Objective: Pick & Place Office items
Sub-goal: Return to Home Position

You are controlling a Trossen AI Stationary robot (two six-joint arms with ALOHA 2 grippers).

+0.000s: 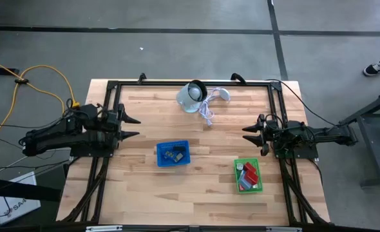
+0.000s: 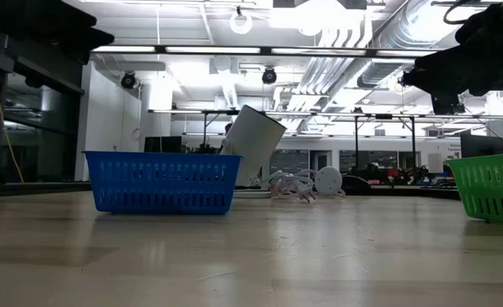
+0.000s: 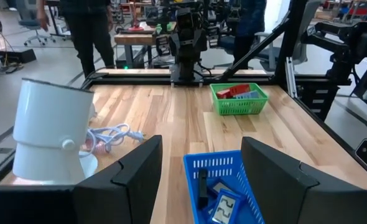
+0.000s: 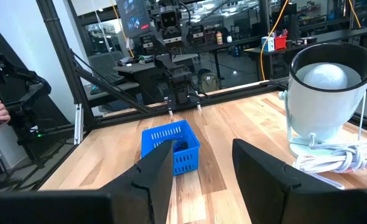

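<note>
looking down from the high view, we find the left gripper (image 1: 133,127) and right gripper (image 1: 249,134) facing each other, well apart, both jaws wide and empty. red office items (image 1: 249,173) lie in the green basket (image 1: 236,177), near the right jaws. left wrist view: the blue basket (image 3: 211,165) sits just ahead, between wide fingers (image 3: 137,171). right wrist view: the same basket sits ahead of wide jaws.

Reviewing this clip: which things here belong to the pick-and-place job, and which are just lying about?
Job: red blocks in the green basket; dark pieces in the blue basket; left gripper and right gripper, jaws open.
Lying about: white round device; its white cable.
</note>
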